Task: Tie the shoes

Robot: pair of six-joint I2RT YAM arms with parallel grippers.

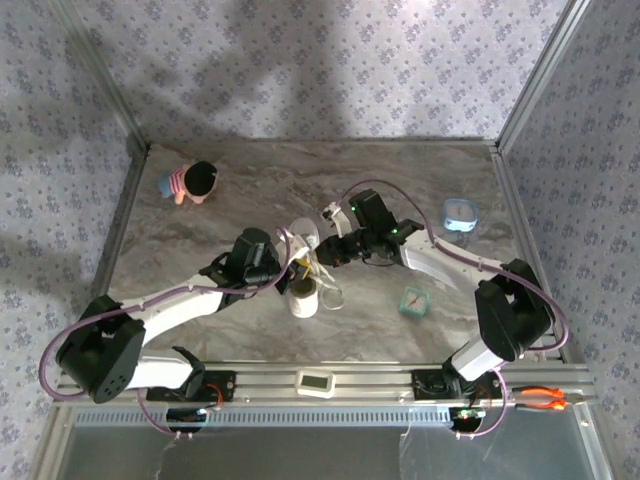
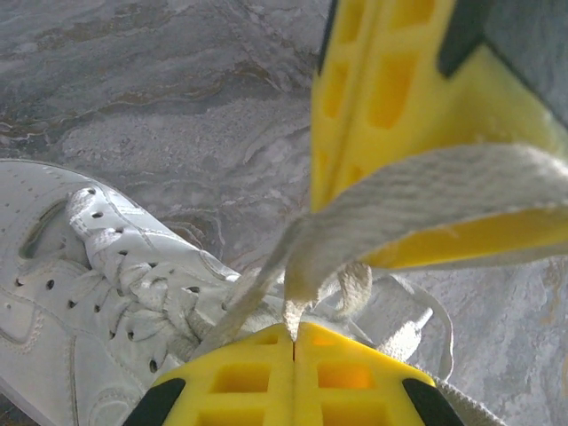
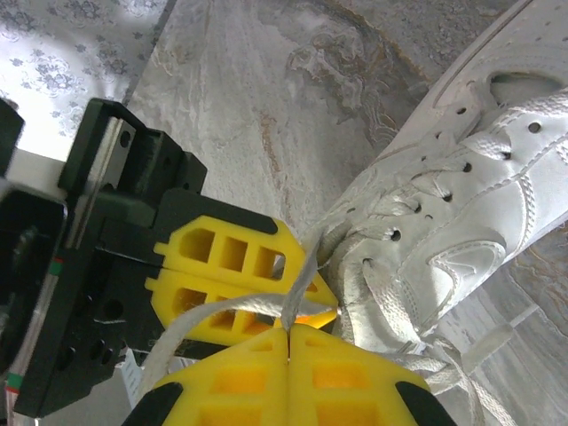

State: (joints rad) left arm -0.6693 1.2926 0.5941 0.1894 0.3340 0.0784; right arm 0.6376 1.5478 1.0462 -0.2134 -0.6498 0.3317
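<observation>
The white sneaker (image 1: 303,295) lies mid-table between the two arms, seen at lower left in the left wrist view (image 2: 89,293) and at right in the right wrist view (image 3: 470,204). My left gripper (image 2: 294,330) is shut on a white lace that rises from the eyelets; it hangs just above the shoe (image 1: 297,268). My right gripper (image 3: 289,335) is shut on another lace strand, close beside the left one (image 1: 322,258). A flat lace (image 2: 426,200) drapes across the right gripper's yellow fingers (image 2: 382,98). The left gripper's yellow fingers (image 3: 231,275) sit just beyond my right fingertips.
A small doll (image 1: 190,182) lies at the back left. A blue round object (image 1: 459,213) sits at the back right, and a small teal object (image 1: 413,301) lies right of the shoe. Patterned walls enclose the marbled table (image 1: 250,190). Orange-handled pliers (image 1: 545,398) rest on the front rail.
</observation>
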